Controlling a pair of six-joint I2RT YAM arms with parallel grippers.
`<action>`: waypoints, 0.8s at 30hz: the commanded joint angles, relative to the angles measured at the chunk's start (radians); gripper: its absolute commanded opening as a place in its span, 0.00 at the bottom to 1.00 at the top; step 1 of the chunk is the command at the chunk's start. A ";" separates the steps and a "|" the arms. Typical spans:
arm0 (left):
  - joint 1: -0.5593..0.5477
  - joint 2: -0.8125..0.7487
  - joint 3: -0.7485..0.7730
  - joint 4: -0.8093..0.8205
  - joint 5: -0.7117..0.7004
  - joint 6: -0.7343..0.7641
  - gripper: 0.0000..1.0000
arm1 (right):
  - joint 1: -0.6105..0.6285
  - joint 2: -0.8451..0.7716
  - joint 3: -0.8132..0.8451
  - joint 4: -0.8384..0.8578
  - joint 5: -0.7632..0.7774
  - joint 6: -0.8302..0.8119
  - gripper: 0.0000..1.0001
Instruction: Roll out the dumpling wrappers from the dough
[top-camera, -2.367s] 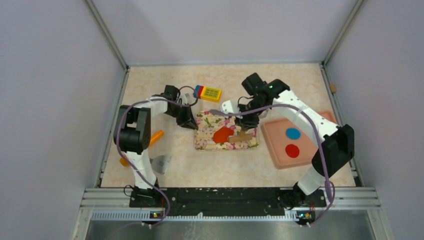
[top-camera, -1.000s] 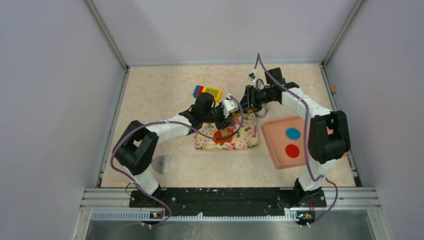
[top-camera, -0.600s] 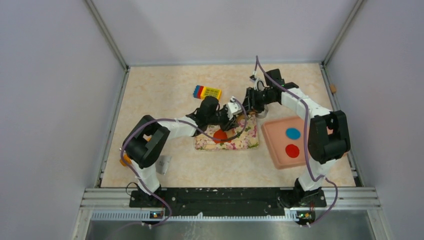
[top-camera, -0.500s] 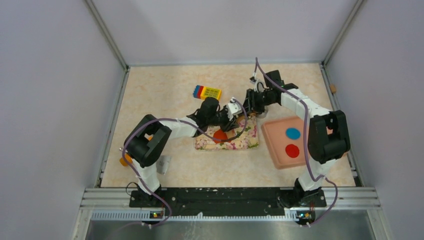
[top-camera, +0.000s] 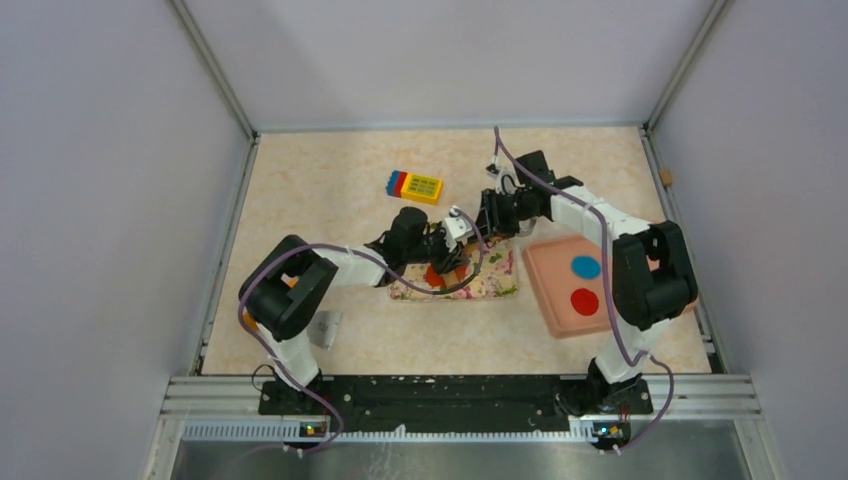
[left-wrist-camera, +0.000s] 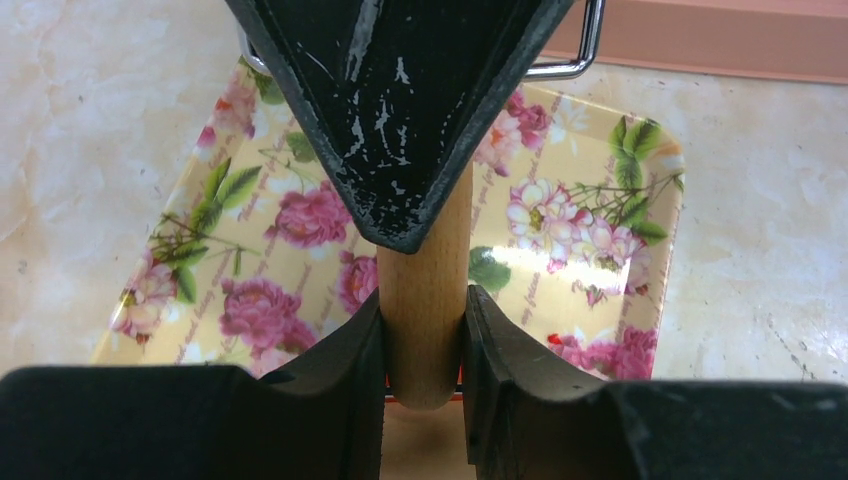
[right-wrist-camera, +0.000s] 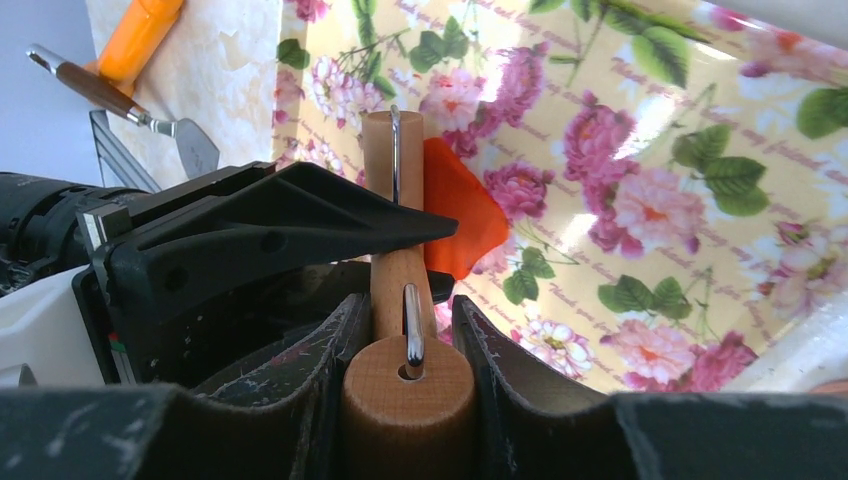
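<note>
The red-orange dough (top-camera: 436, 276) lies on a floral board (top-camera: 493, 285), partly under my left gripper; it also shows in the right wrist view (right-wrist-camera: 462, 205). A wooden roller with a metal wire frame spans the board's far part. My left gripper (top-camera: 450, 257) is shut on its thin wooden handle (left-wrist-camera: 425, 290). My right gripper (top-camera: 490, 222) is shut on its thick wooden end (right-wrist-camera: 408, 400). A flat round red wrapper (top-camera: 584, 302) lies on the pink tray (top-camera: 556, 318).
A blue disc (top-camera: 586, 267) also lies on the pink tray. A yellow, blue and red toy block (top-camera: 415, 186) sits behind the board. A metal scraper (top-camera: 322, 328) and an orange carrot toy (right-wrist-camera: 140, 35) lie at the left.
My left gripper moved from the board's left corner to the roller and shut on its handle. Both grippers then shifted the roller slightly nearer, over the dough.
</note>
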 joint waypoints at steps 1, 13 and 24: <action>0.010 -0.037 -0.068 -0.054 -0.036 -0.009 0.00 | 0.064 0.012 -0.024 0.008 0.049 -0.022 0.00; 0.049 -0.116 -0.149 -0.131 -0.071 0.038 0.00 | 0.126 0.071 -0.022 0.064 0.057 -0.003 0.00; 0.106 -0.259 -0.115 -0.277 -0.070 0.080 0.00 | 0.162 0.084 0.053 0.138 -0.039 0.047 0.00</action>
